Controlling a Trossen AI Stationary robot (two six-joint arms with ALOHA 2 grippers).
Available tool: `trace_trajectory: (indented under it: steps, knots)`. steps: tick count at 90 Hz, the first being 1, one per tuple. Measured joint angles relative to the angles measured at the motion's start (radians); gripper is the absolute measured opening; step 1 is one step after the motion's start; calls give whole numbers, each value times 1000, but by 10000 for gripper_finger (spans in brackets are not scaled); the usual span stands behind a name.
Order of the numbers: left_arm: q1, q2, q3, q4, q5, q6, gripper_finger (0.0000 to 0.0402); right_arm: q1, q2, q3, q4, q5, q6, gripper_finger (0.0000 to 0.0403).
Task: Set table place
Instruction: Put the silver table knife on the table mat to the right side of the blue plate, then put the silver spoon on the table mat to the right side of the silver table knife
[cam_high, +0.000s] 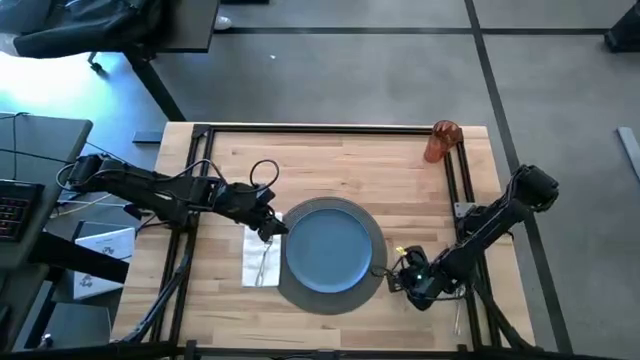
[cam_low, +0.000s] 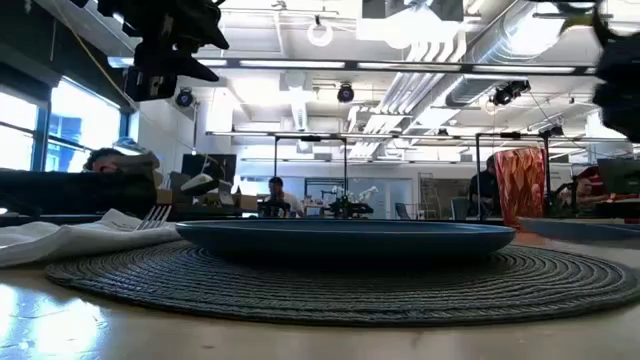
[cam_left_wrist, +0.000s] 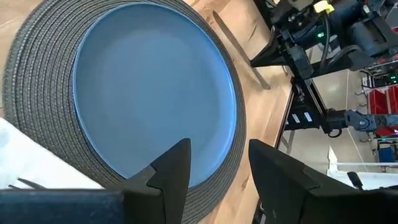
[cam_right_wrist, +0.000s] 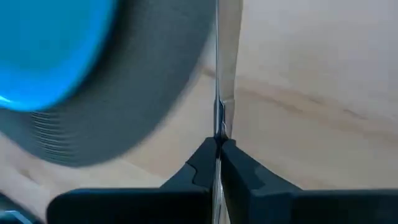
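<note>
A round blue plate (cam_high: 330, 245) sits on a round grey woven mat (cam_high: 332, 300) near the table's front middle. A white napkin (cam_high: 254, 262) lies at the mat's left with a silver fork (cam_high: 265, 262) on it. My left gripper (cam_left_wrist: 217, 146) hovers open above the plate's left rim and the napkin's far end, touching nothing. My right gripper (cam_high: 398, 272) is low at the mat's right edge, shut on a silver knife (cam_left_wrist: 239, 48). A translucent orange cup (cam_high: 441, 141) stands upright at the far right. My right gripper pinches the knife (cam_right_wrist: 219, 127) between its two fingertips, with the thin edge up between them. The knife runs on ahead of the fingers, along the mat's right edge and close over the wood. Whether it rests on the table does not show.
Black rails (cam_high: 462, 185) run near-to-far along both sides of the table and across its far edge. Bare wood lies between the mat and the far rail. A thin pale object (cam_high: 458, 318) lies by the right rail near the front.
</note>
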Motion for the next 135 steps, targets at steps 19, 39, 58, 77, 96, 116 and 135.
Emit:
trace_trajectory:
  steps: [19, 39, 58, 77, 96, 116, 135]
  knots:
    - [0, 0, 0, -1, 9, 0, 146, -168, -2, 0, 29, -4, -92, 1]
    - [0, 0, 0, -1, 17, 0, 146, -295, -3, 2, 58, -86, -207, 0]
    - [0, 0, 0, 0, 18, 0, 146, -355, -4, 3, 124, -96, -272, 0]
    - [0, 0, 0, -1, 18, -6, 146, -367, -4, 3, 106, -101, -272, 0]
    - [0, 0, 0, 0, 18, -7, 146, -367, -5, 4, 75, -144, -239, 1]
    - [0, 0, 0, 0, 18, -8, 146, -367, -5, 4, 65, -160, -221, 25]
    - [0, 0, 0, 0, 18, -8, 146, -350, -55, 4, 39, -219, -267, 106]
